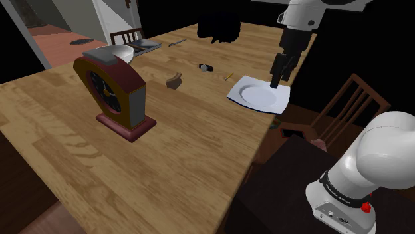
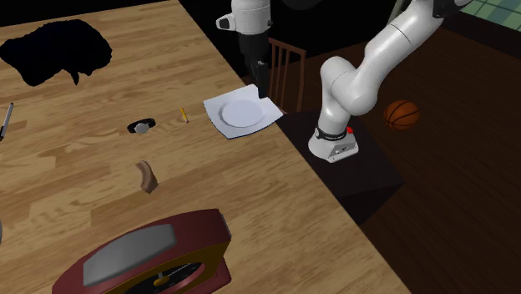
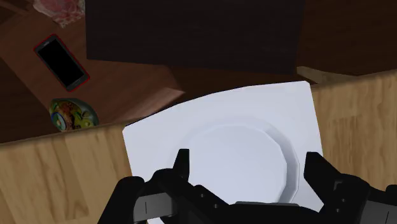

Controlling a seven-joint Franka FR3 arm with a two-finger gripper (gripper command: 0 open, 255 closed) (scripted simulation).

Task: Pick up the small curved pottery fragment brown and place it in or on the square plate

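Gripper [image 1: 276, 81] is hovering over the one square plate [image 1: 247, 100], fingers standing apart, clasping nothing. One brown fragment [image 1: 174, 80] is lying on the table [image 1: 166, 153], well apart from the plate. One yellow stick [image 1: 228, 76] is lying near the plate, one wristwatch [image 1: 205, 67] beyond it. Plate is overhanging the table edge; bare wood is lying open toward the fragment.

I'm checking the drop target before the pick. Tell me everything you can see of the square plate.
The square plate is plain white, with a shallow round well set in a flat square rim. It lies flat on the wooden table, with one side slightly over the table's edge. Nothing lies in it. The gripper hangs above its well, jaws open and empty.
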